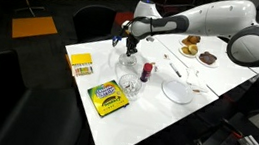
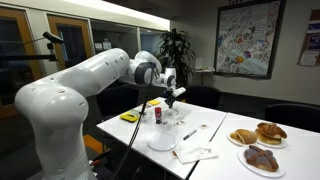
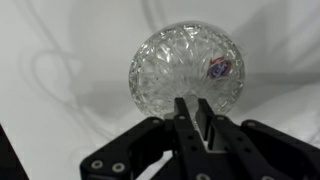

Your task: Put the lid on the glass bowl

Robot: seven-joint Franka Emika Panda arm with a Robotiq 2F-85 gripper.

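One sticker (image 3: 222,70) on glass bowl (image 3: 180,65), wrist view only, claw (image 3: 196,104) above

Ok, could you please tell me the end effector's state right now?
End effector: looks closed, fingers together over the glass piece; it grips that piece.

A white table (image 1: 154,114) carries a yellow crayon box (image 1: 82,66) near one edge and a green crayon box (image 1: 107,99) closer to the front corner. A small red bottle (image 1: 147,71) stands upright, with a flat white plate (image 1: 176,91) near it. In an exterior view, a marker (image 2: 188,133) and a napkin (image 2: 195,153) lie beside that plate, and pastries (image 2: 262,158) sit at the table's end. A plant (image 2: 175,45) and a poster (image 2: 248,38) are behind.
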